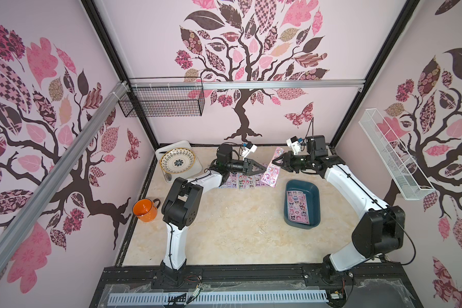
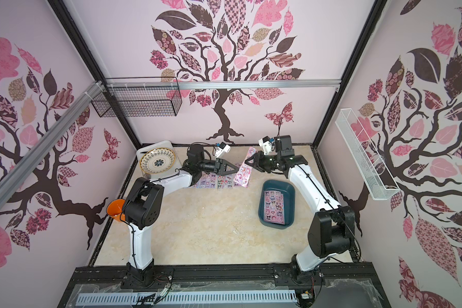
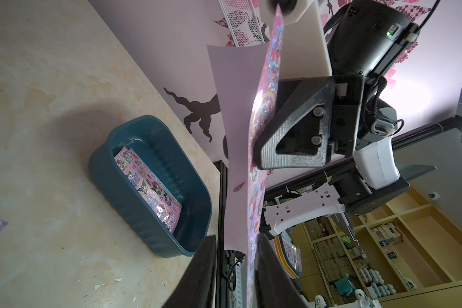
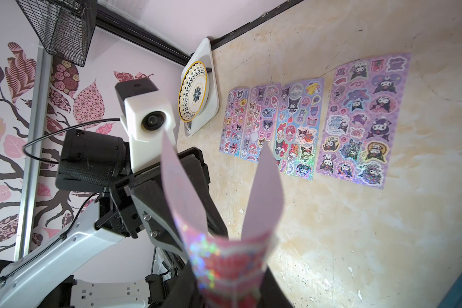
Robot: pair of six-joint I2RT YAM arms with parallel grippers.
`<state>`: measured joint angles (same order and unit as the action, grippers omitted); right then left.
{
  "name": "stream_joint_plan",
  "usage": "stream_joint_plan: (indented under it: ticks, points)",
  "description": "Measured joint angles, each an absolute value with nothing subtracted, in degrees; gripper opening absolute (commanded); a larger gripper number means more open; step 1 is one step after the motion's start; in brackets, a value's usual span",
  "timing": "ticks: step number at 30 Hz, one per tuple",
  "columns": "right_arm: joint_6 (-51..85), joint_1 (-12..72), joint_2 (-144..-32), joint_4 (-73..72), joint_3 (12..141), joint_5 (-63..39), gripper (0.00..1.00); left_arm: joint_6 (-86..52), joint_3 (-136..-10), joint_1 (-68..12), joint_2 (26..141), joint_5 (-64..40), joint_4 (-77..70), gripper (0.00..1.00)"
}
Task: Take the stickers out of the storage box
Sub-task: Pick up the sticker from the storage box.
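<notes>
One pale bench (image 1: 238, 234) carries everything. Right of centre in both top views the storage box (image 1: 314, 205) is seen, with at least one sheet (image 1: 297, 207) lying flat inside, so the task is judged unfinished. Four stickers (image 4: 299, 125) are laid side by side at upper centre, presumably so that each can be seen and none is buried. Above them a held sheet (image 1: 277, 154) is carried upright and curled (possibly two stuck together), clamped by the right claw (image 1: 274, 160). Its free edge is straddled by the left claw (image 1: 264, 168), whose jaws are seen slightly parted with no visible pinch. A hand-over is probably intended.
</notes>
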<state>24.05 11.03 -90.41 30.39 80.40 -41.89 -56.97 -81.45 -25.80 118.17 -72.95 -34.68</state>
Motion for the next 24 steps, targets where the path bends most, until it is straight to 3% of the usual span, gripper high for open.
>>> stream_joint_plan:
  ticks: [15,24]
  points:
    - [24.9,12.6,-91.4,29.2,80.4,-42.0,0.28,-60.4,-83.1,-27.2,119.6,-74.9,-37.9,0.30]
    - [25.2,12.8,-91.4,28.5,80.3,-41.4,0.31,-60.9,-83.2,-27.4,119.8,-75.1,-38.1,0.07]
